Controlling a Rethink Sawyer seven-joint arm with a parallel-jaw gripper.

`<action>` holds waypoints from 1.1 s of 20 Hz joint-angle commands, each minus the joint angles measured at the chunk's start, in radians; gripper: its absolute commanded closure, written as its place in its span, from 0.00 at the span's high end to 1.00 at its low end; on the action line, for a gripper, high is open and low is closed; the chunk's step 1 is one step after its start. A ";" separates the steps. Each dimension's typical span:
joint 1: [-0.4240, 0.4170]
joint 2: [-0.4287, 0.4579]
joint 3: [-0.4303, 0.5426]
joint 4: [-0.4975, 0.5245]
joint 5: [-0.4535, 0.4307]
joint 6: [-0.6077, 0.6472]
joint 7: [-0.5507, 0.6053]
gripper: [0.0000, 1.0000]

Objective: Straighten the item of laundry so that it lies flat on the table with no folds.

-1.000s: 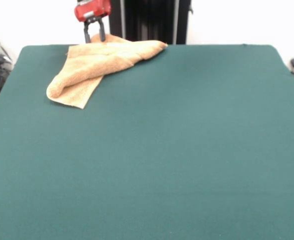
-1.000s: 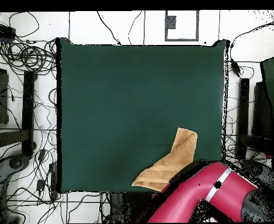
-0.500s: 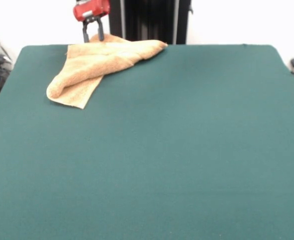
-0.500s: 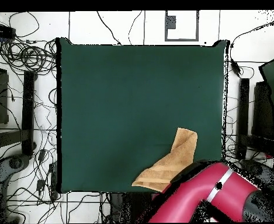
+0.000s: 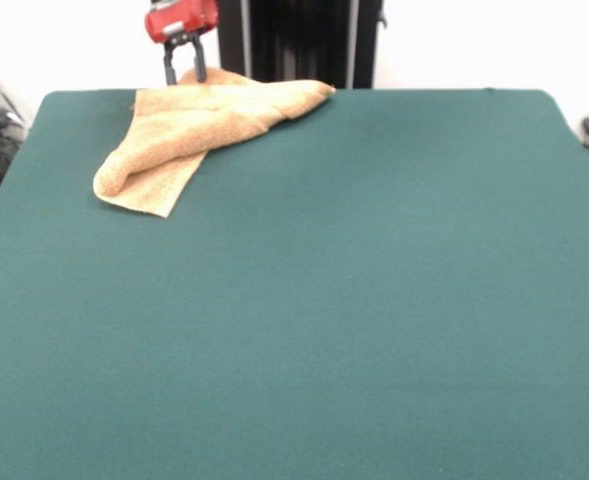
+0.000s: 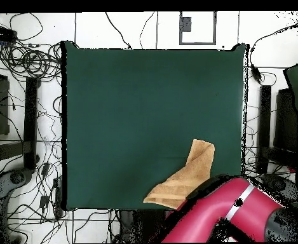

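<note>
The item of laundry point(image 5: 189, 125), an orange-tan towel, lies folded over itself near the table's point(image 5: 314, 300) far left corner in the front view, one end reaching the far edge. In the overhead view the towel point(image 6: 186, 175) sits near the bottom right edge of the table point(image 6: 145, 114), partly covered by the red arm point(image 6: 230, 213). My gripper point(image 5: 184, 72) hangs just above the towel's far edge, fingers open and holding nothing. The overhead view hides the gripper under the arm.
Cables point(image 6: 30, 63) and black stands point(image 6: 30, 121) crowd the floor beside the table. The black pedestal point(image 5: 299, 40) rises behind the towel.
The gripper has barely moved in the front view. The towel has not moved.
</note>
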 commanded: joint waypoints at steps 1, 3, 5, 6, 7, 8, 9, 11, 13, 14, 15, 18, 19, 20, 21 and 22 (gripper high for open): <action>0.083 0.033 0.156 -0.161 0.058 0.090 -0.090 1.00; 0.107 0.011 0.169 -0.187 0.078 0.110 -0.067 1.00; 0.127 -0.008 0.169 -0.192 0.098 0.127 -0.053 1.00; 0.137 -0.018 0.166 -0.189 0.109 0.135 -0.052 1.00; 0.148 -0.027 0.162 -0.187 0.120 0.142 -0.052 1.00; 0.154 -0.034 0.160 -0.186 0.127 0.147 -0.051 1.00; 0.163 -0.044 0.157 -0.183 0.146 0.154 -0.056 1.00; 0.172 -0.045 0.157 -0.193 0.178 0.153 -0.078 1.00; 0.176 -0.044 0.161 -0.215 0.194 0.153 -0.083 1.00; 0.179 -0.044 0.163 -0.228 0.193 0.157 -0.080 1.00; 0.181 -0.040 0.167 -0.251 0.189 0.158 -0.079 1.00; 0.184 -0.028 0.176 -0.311 0.159 0.164 -0.059 1.00; 0.181 -0.020 0.181 -0.338 0.144 0.164 -0.052 1.00; 0.180 -0.018 0.184 -0.351 0.138 0.167 -0.045 1.00; 0.176 -0.013 0.188 -0.370 0.128 0.169 -0.035 1.00; 0.175 -0.011 0.189 -0.379 0.123 0.168 -0.033 1.00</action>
